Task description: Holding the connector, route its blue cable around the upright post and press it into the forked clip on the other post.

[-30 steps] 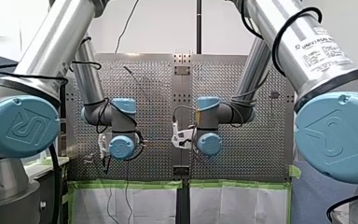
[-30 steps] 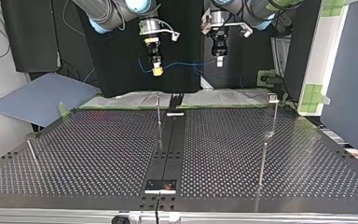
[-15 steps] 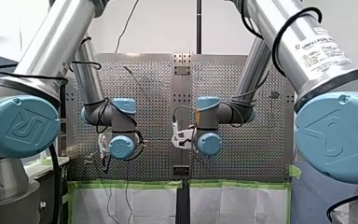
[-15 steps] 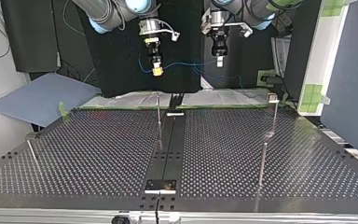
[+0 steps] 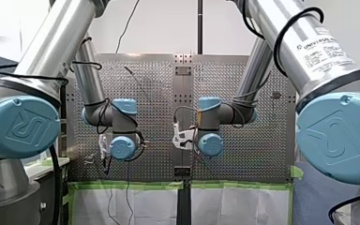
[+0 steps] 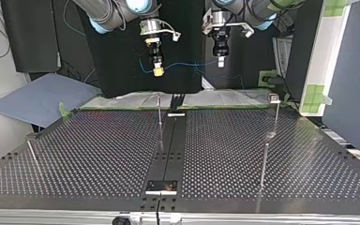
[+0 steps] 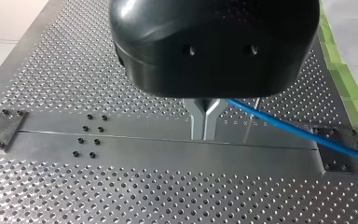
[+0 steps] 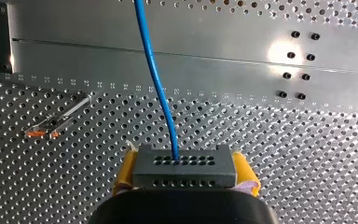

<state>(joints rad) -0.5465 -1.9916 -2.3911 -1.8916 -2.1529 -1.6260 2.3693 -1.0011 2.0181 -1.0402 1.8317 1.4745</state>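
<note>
High over the table's far edge in the top view, my right gripper and my left gripper hang side by side, the blue cable strung between them. In the right wrist view the yellow pads of my right gripper are shut on the dark grey connector; the blue cable leaves its face. My left gripper has its metal fingers shut, and the blue cable runs out sideways from between them. A thin upright post stands below. The post with the forked clip stands at the top view's right.
Another thin post stands nearer the top view's camera at its right, and a short leaning one at its left. A dark centre rail splits the perforated table. The front view shows both arms, their wrists above the plate.
</note>
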